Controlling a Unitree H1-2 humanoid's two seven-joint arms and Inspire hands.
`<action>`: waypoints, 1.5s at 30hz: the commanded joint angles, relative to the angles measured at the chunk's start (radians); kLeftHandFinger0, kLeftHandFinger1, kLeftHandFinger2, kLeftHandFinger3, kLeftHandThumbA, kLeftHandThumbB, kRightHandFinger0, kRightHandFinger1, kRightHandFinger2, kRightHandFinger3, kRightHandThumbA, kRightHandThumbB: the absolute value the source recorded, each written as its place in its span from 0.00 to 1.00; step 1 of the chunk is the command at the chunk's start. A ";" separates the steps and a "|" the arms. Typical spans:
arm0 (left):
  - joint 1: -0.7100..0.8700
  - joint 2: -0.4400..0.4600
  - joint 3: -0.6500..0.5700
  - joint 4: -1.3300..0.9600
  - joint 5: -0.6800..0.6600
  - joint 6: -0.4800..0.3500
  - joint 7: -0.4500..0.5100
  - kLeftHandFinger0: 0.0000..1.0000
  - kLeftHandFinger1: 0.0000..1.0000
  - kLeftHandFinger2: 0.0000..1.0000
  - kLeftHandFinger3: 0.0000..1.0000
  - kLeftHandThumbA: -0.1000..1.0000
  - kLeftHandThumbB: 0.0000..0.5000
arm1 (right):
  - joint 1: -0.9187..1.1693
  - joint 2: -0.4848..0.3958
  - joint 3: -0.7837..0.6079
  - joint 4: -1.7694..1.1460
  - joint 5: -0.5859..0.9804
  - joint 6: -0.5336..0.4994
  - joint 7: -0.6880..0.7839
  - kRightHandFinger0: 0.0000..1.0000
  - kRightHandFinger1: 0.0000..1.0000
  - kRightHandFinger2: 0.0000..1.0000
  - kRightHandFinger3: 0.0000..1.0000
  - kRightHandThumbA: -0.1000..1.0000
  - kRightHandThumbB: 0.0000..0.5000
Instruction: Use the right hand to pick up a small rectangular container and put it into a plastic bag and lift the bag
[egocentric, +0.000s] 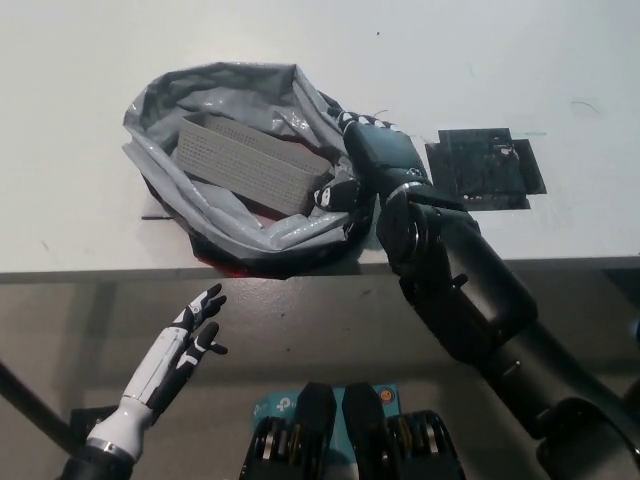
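Note:
A grey plastic bag (205, 105) lies open on the white table (80, 60), its mouth facing up. Inside it rests a small rectangular container (250, 162) with a dotted grey lid, tilted slightly. My black right hand (362, 165) is at the bag's right rim, fingers spread over the crumpled plastic there; it is open, not yet shut on the bag's edge. My white left hand (190, 340) hangs open below the table's front edge at the lower left, holding nothing.
A black square mat (485, 168) is taped to the table right of the bag. The table's front edge (100, 270) runs across the middle of the picture, with grey floor below it.

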 joint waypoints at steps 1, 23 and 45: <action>-0.037 0.027 0.000 -0.038 -0.002 -0.013 -0.021 0.64 1.00 1.00 1.00 0.99 1.00 | -0.111 0.035 -0.111 -0.056 -0.523 -0.002 0.020 1.00 1.00 1.00 1.00 0.79 0.91; -0.051 0.033 0.002 -0.036 0.003 -0.012 -0.018 0.57 0.94 1.00 1.00 0.99 1.00 | -0.162 0.028 -0.394 0.190 -0.061 -0.002 0.066 0.06 0.03 0.20 0.94 0.52 0.67; -0.077 0.036 0.005 -0.028 -0.003 -0.027 -0.030 0.43 0.81 1.00 1.00 0.98 1.00 | -0.236 0.009 -0.589 0.383 0.352 -0.051 0.094 0.00 0.07 0.14 0.11 0.51 0.30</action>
